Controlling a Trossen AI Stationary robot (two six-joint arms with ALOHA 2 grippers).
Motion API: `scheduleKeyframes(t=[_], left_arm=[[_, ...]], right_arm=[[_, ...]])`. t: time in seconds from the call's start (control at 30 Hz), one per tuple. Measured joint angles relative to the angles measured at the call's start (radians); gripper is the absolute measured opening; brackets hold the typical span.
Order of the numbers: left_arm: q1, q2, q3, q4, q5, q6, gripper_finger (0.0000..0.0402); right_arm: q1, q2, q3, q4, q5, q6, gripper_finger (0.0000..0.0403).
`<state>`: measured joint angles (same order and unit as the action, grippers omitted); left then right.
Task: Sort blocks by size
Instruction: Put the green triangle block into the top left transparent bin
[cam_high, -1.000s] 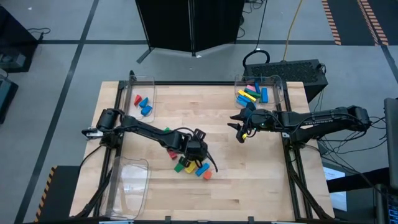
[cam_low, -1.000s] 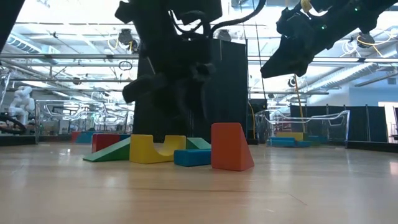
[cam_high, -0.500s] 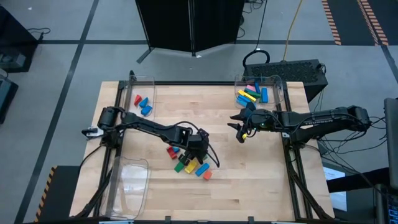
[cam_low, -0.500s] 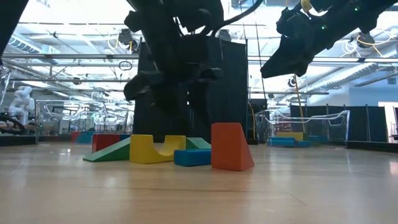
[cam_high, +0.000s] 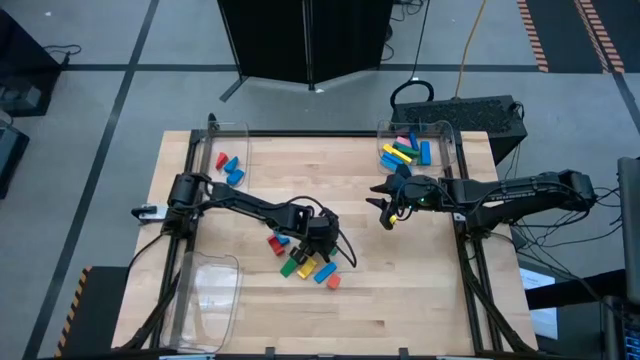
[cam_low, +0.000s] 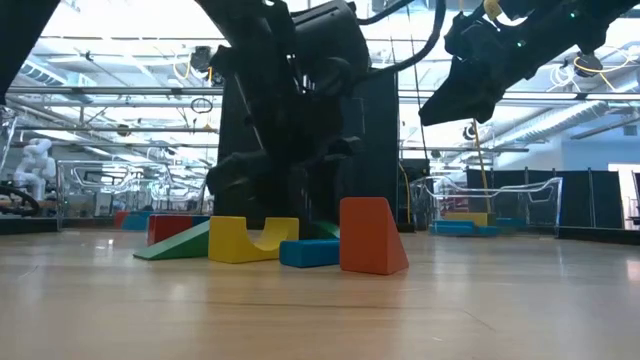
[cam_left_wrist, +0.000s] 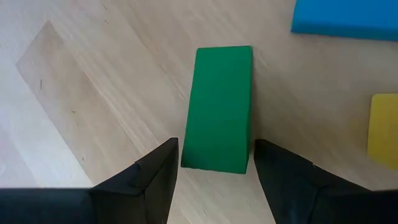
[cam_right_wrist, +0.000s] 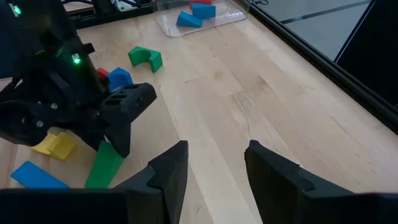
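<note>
Spanning pale wood, the table (cam_high: 400, 290) carries blocks (cam_high: 305, 262) under the left pincer (cam_high: 318, 243), fingers apart, seemingly empty.

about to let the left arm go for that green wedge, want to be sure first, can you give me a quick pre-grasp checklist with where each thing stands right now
1. Left gripper open: ok, fingers spread with the green wedge's near end between them.
2. Green wedge lined up with the gap between the fingers: ok, in the left wrist view.
3. Room for the fingers beside the wedge: ok, the blue block and yellow block lie apart from it.
4. Fingers low enough to close on it: ok, down at the wedge's height.
5. Right gripper out of the way: ok, open and raised near the far right bin.
</note>
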<state>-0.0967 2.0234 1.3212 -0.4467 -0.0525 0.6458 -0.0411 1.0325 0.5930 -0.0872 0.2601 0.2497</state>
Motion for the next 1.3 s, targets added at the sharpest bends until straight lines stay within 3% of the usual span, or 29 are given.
scheduleKeyframes(t=[0.37, 0.63, 0.83, 1.13, 1.3], left_arm=[[0.002, 0.002, 0.001, -0.005, 0.041, -0.059, 0.0215], [0.035, 0.004, 0.001, 0.0, 0.159, -0.144, 0.0215], [0.052, 0.005, 0.002, 0.021, 0.167, -0.183, 0.0212], [0.082, 0.004, 0.036, -0.016, 0.16, -0.267, 0.012], [0.086, 0.003, 0.037, -0.047, 0.162, -0.275, 0.012]], right_arm=[[0.0, 0.0, 0.0, -0.001, 0.0, -0.004, 0.0153], [0.0, 0.0, 0.0, -0.001, 0.0, -0.003, 0.0153], [0.0, 0.0, 0.0, -0.001, 0.0, -0.001, 0.0153], [0.0, 0.0, 0.0, -0.001, 0.0, -0.002, 0.0153], [0.0, 0.0, 0.0, -0.001, 0.0, -0.003, 0.0153]])
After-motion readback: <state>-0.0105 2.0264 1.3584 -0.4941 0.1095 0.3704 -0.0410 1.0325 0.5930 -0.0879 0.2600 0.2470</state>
